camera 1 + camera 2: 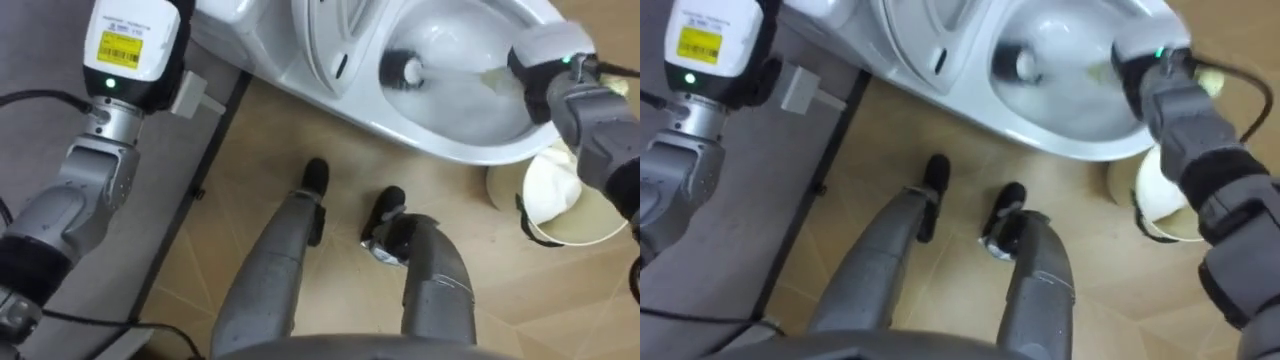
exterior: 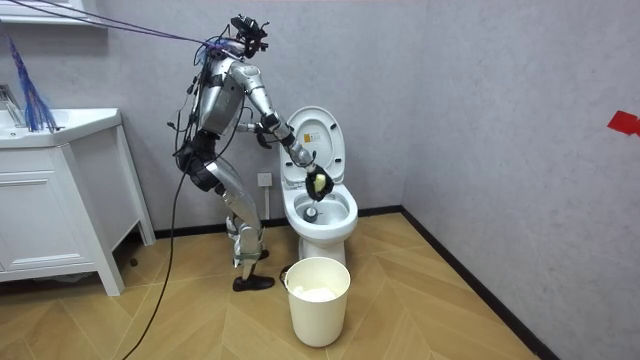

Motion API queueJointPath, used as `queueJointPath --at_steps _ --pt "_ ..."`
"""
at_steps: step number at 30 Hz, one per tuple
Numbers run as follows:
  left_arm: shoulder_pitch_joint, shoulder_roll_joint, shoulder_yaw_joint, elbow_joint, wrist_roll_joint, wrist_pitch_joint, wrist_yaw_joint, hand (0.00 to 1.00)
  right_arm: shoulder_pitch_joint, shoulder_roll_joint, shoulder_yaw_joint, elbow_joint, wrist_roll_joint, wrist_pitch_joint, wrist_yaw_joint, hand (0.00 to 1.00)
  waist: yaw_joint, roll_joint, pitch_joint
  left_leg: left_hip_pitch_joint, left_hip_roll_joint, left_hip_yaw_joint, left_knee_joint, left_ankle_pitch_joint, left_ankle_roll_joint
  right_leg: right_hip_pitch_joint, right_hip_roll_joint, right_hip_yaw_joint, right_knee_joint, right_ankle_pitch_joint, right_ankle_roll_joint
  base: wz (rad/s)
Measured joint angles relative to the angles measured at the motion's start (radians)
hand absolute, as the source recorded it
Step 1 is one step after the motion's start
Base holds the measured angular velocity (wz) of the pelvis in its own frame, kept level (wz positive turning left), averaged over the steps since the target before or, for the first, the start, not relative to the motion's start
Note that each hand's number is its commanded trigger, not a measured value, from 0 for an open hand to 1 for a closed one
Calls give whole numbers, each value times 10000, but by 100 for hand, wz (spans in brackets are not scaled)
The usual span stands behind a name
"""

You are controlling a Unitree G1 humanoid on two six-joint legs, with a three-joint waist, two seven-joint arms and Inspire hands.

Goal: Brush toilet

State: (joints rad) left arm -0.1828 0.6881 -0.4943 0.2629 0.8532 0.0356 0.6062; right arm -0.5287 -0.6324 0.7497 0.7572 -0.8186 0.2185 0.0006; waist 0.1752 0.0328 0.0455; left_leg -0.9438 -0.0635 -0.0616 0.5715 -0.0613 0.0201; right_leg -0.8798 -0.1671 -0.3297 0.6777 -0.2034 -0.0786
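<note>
Fingers of the right hand point(image 1: 545, 52) clasp the toilet brush point(image 1: 405, 70), its head well inside the toilet bowl's point(image 1: 470, 150) rim, with a waste bin point(image 1: 560, 200) close beside; the left hand's point(image 1: 130, 45) grip cannot be told.

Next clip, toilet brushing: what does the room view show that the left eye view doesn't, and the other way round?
Room view adds the whole robot, leaning forward before the toilet, and a white sink cabinet at the room view's left. Left eye view adds the bowl's inside from above: a dark round shape, likely the brush head, with a blurred streak running toward the right hand. Both share the toilet, the right hand over its bowl, and the white bucket on the floor beside it.
</note>
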Motion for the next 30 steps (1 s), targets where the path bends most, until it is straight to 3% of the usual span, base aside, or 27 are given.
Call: queueJointPath --at_steps 3,6,9,15,17,20,22,25,28,30 --pt "332 -48 5 1 -338 5 133 0 621 11 -119 -887 -53 458 184 100 -73 107 -74 86 34 -3 -50 -74 -68 40 92 78 -50 -45 -10 -5" --pt "517 -67 35 10 -511 89 364 0 1279 56 -495 -1853 -232 946 478 100 -125 117 -82 109 147 56 -80 -123 -109 69 155 50 -97 -90 -88 -2" --pt "626 -112 -5 83 -932 95 627 0 1614 90 -677 -2264 -399 1108 684 100 -222 135 -92 122 192 31 -88 -159 -170 84 214 39 -100 -126 -159 0" --pt "584 -140 -216 239 -1711 92 1164 0 1424 150 -640 -1790 45 1088 627 100 -215 221 -87 121 358 -4 -35 -240 -266 188 410 6 -295 -68 -266 -3" --pt "216 -140 -608 403 -1973 89 1294 0 1014 34 -555 -1005 897 809 437 100 -101 310 -53 145 345 -1 -23 -253 -264 204 388 8 -253 -60 -285 2" --pt "-253 -125 -946 726 -1955 18 1361 0 227 50 -337 775 2646 123 -43 100 -98 268 4 147 136 32 -46 -218 -247 15 93 60 203 -271 -296 18" --pt "-627 -88 -975 895 -1922 -153 1507 0 -416 117 -338 2056 3895 -578 -241 100 -101 7 177 77 -30 106 -117 -134 -245 -295 -159 185 644 -431 -326 20" --pt "-1109 -93 -825 896 -1899 -167 1885 0 -1232 125 -592 2855 4934 -1044 -651 100 -113 -325 377 -334 -51 185 -7 -33 -235 -836 -271 288 1001 -481 -402 9" --pt "-1210 -72 -583 899 -1834 -365 2181 0 -2057 73 -673 3780 5067 -1475 -883 100 -269 -461 451 -647 -159 164 235 3 -256 -1142 -339 287 1236 -500 -441 8" --pt "-1211 -75 -553 896 -1837 -362 2275 0 -2241 58 -676 4077 5051 -1657 -921 100 -368 -510 434 -705 -168 158 306 7 -249 -1171 -351 288 1265 -511 -428 4"
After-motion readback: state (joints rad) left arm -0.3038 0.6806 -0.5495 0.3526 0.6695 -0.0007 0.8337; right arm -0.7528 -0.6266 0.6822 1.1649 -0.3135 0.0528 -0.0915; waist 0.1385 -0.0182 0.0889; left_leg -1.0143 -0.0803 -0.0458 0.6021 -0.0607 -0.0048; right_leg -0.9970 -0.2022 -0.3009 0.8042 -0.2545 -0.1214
